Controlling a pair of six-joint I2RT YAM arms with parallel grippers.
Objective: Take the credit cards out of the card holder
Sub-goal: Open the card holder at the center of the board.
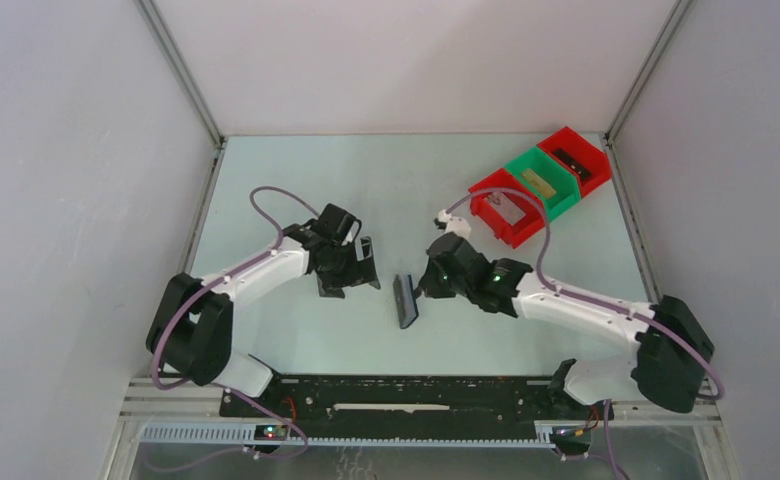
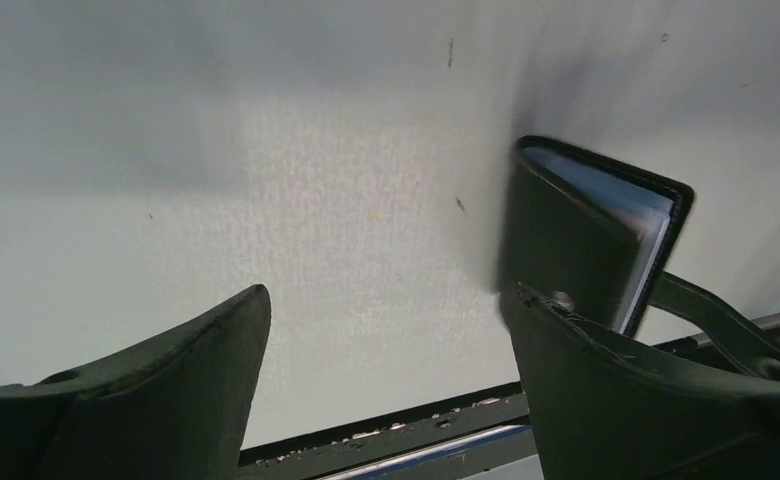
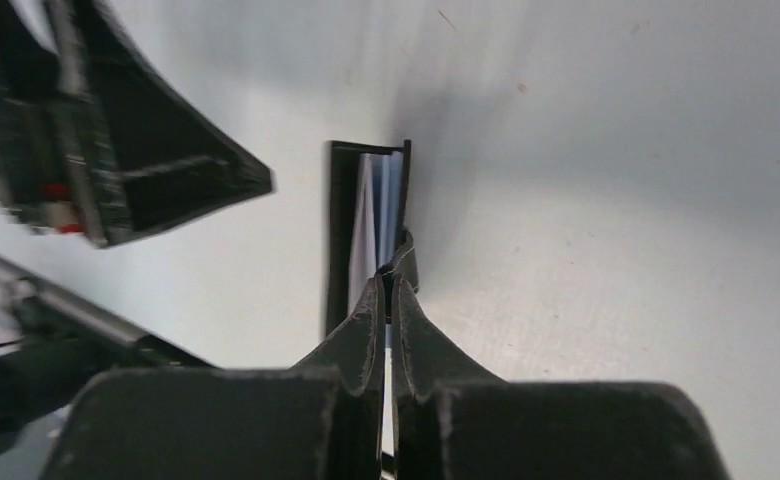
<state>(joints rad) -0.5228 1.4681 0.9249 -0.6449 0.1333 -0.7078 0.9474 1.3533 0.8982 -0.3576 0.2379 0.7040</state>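
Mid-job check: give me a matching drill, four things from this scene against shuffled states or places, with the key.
Things:
1. left gripper
2. right gripper
3. card holder
4. green bin

States or places:
A. at the far right, away from both arms
B. shut on the card holder
C. jaws wide open, holding nothing
D. standing on edge between the two arms

Pairs: 1-C, 2-B, 3-D, 4-A

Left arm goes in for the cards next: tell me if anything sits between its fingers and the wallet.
Nothing visible does. The open left gripper sits just left of the wallet, with no object in the gap. The right gripper is shut on the wallet's opposite side, off that path.
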